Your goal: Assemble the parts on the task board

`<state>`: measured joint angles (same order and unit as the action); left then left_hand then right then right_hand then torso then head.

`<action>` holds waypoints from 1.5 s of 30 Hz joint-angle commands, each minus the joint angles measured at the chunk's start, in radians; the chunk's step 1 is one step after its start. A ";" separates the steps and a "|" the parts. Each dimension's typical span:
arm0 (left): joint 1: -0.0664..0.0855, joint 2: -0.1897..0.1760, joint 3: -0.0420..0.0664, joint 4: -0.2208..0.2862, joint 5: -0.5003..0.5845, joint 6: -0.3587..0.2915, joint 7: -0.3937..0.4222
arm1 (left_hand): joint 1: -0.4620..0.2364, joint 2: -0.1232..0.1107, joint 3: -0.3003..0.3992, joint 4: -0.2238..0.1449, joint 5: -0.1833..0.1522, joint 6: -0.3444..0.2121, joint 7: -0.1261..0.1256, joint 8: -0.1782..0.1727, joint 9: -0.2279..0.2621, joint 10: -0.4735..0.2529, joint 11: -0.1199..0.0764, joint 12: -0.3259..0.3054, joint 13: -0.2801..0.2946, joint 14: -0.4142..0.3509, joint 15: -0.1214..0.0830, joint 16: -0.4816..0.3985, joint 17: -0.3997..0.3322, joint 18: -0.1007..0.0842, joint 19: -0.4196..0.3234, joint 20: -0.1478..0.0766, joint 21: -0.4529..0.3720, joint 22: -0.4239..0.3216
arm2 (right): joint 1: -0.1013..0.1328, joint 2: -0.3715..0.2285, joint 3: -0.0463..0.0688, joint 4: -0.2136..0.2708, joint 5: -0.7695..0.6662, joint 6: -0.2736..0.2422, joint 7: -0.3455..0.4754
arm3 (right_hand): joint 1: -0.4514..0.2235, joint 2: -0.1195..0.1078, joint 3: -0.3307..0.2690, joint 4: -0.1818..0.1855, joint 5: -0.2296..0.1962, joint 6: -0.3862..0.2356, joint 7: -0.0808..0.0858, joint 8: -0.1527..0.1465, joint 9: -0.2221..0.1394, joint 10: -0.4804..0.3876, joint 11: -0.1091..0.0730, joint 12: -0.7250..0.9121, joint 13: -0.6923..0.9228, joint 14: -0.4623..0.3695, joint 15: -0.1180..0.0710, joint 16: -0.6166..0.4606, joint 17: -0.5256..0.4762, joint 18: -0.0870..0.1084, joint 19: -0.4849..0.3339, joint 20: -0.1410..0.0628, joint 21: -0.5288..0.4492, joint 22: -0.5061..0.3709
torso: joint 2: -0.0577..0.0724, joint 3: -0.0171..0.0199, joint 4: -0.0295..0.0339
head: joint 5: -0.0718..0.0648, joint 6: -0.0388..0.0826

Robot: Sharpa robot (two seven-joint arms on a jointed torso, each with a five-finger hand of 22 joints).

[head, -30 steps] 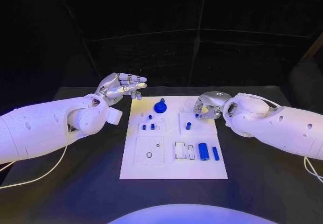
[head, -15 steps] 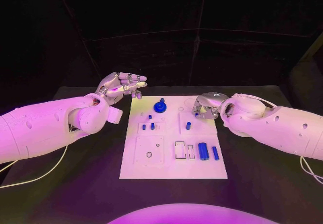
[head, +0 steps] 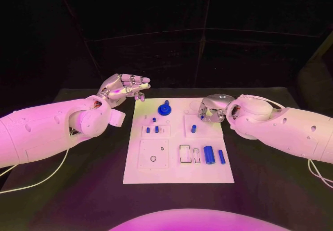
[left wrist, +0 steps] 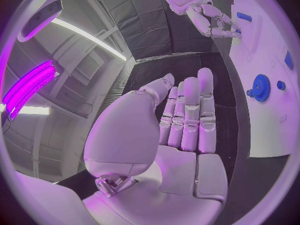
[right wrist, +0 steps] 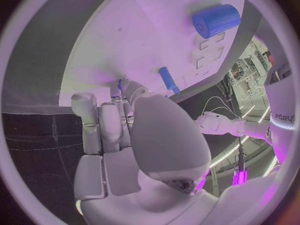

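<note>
You are looking at a black table (head: 277,192) lying under everything, with a white cable (head: 42,180) trailing across its left side.

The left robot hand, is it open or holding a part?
Open. The left robot hand has straight fingers with nothing between them, raised beside the task board.

The head view looks steeply down from above the black table (head: 83,192), taking in the whole white task board (head: 179,175) with both arms reaching in from the sides. Each wrist view sits close behind its own palm, the left hand (left wrist: 181,135) and the right hand (right wrist: 125,140), facing along the fingers. All three views share the task board (left wrist: 275,55) (right wrist: 144,45); the left wrist view also catches the right hand (left wrist: 209,17).
</note>
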<state>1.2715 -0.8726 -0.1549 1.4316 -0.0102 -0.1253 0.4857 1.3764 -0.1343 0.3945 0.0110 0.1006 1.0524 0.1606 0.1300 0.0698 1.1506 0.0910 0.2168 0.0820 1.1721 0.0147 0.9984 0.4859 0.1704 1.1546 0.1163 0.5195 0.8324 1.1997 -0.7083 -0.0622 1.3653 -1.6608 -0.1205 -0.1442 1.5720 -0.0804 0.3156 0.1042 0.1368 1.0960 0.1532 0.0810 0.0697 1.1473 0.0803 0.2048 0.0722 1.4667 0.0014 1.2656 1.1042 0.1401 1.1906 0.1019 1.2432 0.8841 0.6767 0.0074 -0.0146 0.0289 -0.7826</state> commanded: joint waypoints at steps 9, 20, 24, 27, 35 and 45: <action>0.001 -0.004 0.001 -0.002 0.007 0.009 -0.002 | 0.005 0.011 -0.001 -0.010 0.004 0.000 0.008 0.004 -0.001 -0.005 0.004 0.008 0.001 -0.011 0.000 0.000 -0.003 0.012 -0.003 -0.001 -0.003 -0.002 | -0.006 -0.010 -0.004 0.028 -0.052 -0.116 -0.034 | -0.037 -0.010 0.096 -0.035 -0.034 0.023 -0.001 -0.006 0.001 0.022 -0.002 -0.003 -0.004 0.024 -0.007 0.002 -0.014 -0.021 0.045 -0.001 0.048 0.075 | -0.002 0.0004 -0.0005 | -0.006 0.002; 0.001 -0.003 0.000 -0.004 0.004 -0.001 -0.002 | 0.010 0.013 0.001 -0.015 0.005 -0.005 0.012 0.003 -0.002 -0.011 0.007 0.009 0.000 -0.013 0.001 0.001 -0.006 0.012 -0.003 -0.001 -0.003 -0.003 | -0.006 -0.035 -0.003 0.064 -0.054 -0.159 -0.038 | -0.059 -0.018 0.121 -0.046 -0.045 0.030 -0.003 -0.006 0.001 0.028 -0.004 -0.003 -0.004 0.025 -0.008 0.005 -0.015 -0.024 0.055 -0.001 0.061 0.096 | -0.002 0.0001 0.0037 | -0.015 0.007; 0.001 -0.005 0.000 -0.004 -0.001 -0.004 -0.002 | 0.011 0.013 0.001 -0.015 0.005 -0.006 0.013 0.003 -0.003 -0.013 0.008 0.009 0.000 -0.013 0.002 0.002 -0.006 0.012 -0.002 0.000 -0.003 -0.003 | -0.006 -0.046 -0.003 0.078 -0.054 -0.161 -0.042 | -0.061 -0.019 0.122 -0.046 -0.045 0.031 -0.003 -0.006 0.001 0.028 -0.004 -0.003 -0.004 0.025 -0.008 0.005 -0.016 -0.024 0.055 -0.001 0.061 0.096 | -0.001 -0.0002 0.0015 | -0.013 0.008; 0.001 -0.006 0.000 -0.004 -0.004 -0.005 -0.003 | 0.011 0.013 0.001 -0.015 0.005 -0.007 0.013 0.002 -0.003 -0.013 0.008 0.009 0.000 -0.013 0.002 0.002 -0.006 0.011 -0.002 0.000 -0.003 -0.003 | -0.005 -0.060 -0.003 0.098 -0.053 -0.165 -0.047 | -0.063 -0.020 0.125 -0.048 -0.046 0.032 -0.003 -0.006 0.001 0.029 -0.004 -0.003 -0.003 0.025 -0.008 0.005 -0.016 -0.024 0.056 -0.001 0.062 0.097 | -0.001 -0.0005 0.0012 | -0.013 0.007; 0.001 -0.009 0.000 -0.003 -0.006 -0.014 0.003 | 0.011 0.014 0.001 -0.016 0.005 -0.008 0.014 0.002 -0.003 -0.014 0.008 0.009 0.000 -0.013 0.002 0.002 -0.007 0.011 -0.002 0.000 -0.003 -0.003 | -0.004 -0.105 0.009 0.195 -0.015 -0.184 -0.048 | -0.065 -0.020 0.131 -0.051 -0.046 0.032 -0.004 -0.007 0.001 0.029 -0.004 -0.003 -0.004 0.025 -0.008 0.006 -0.016 -0.025 0.057 -0.002 0.064 0.101 | -0.002 -0.0001 0.0015 | -0.013 0.005; 0.001 -0.007 0.000 -0.002 -0.006 -0.028 0.014 | 0.010 0.015 0.001 -0.015 0.005 -0.009 0.014 0.002 -0.003 -0.015 0.009 0.010 0.000 -0.013 0.003 0.003 -0.007 0.011 -0.002 0.000 -0.003 -0.003 | -0.001 -0.136 0.038 0.344 0.051 -0.236 -0.033 | -0.072 -0.024 0.149 -0.060 -0.037 0.034 -0.003 -0.008 0.001 0.029 -0.004 -0.004 -0.004 0.026 -0.008 0.009 -0.014 -0.029 0.069 -0.002 0.076 0.123 | -0.002 -0.0016 0.0053 | -0.012 0.006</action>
<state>1.2714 -0.8805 -0.1551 1.4278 -0.0126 -0.1438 0.4826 1.3849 -0.1259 0.3947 -0.0002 0.1006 1.0451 0.1678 0.1299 0.0682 1.1433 0.0983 0.2208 0.0818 1.1649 0.0146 0.9983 0.4796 0.1697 1.1546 0.1163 0.5195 0.8310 1.1971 -0.8429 -0.0248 1.6985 -1.6488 -0.3085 -0.1874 1.5101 -0.1054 0.4597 0.0424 0.0932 1.1234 0.1484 0.0749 0.0700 1.1722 0.0768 0.1991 0.0673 1.4667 0.0016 1.2719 1.0890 0.1241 1.2512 0.0981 1.3158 1.0065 0.6749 0.0067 -0.0102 0.0128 -0.7766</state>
